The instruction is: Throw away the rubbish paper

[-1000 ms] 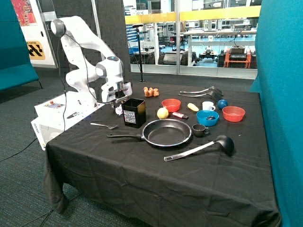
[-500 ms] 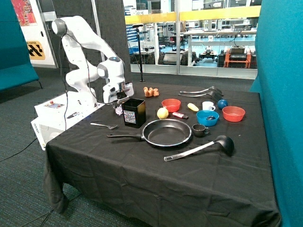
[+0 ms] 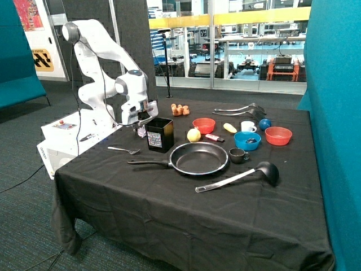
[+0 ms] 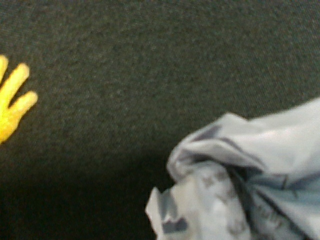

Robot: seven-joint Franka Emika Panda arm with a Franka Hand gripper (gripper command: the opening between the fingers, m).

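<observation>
One crumpled white paper wad (image 3: 141, 133) lies on the black cloth just beside the black box (image 3: 160, 134), on the side facing the robot base. My gripper (image 3: 140, 125) hangs directly over the wad, almost on it. In the wrist view the wad (image 4: 250, 180) fills one corner, very close, with printed marks on it and black cloth around it. No gripper part shows in the wrist view. A second wad is not in view.
A fork (image 3: 124, 150) lies to the left of the box. A frying pan (image 3: 198, 158), a lemon (image 3: 194, 135), a red bowl (image 3: 203, 125), a brown lumpy toy (image 3: 180, 109) and a white mug (image 3: 247, 126) stand further along. A yellow shape (image 4: 12, 107) shows in the wrist view.
The wrist has shifted slightly toward the black box and stays low over the wad. The wad has not visibly moved.
</observation>
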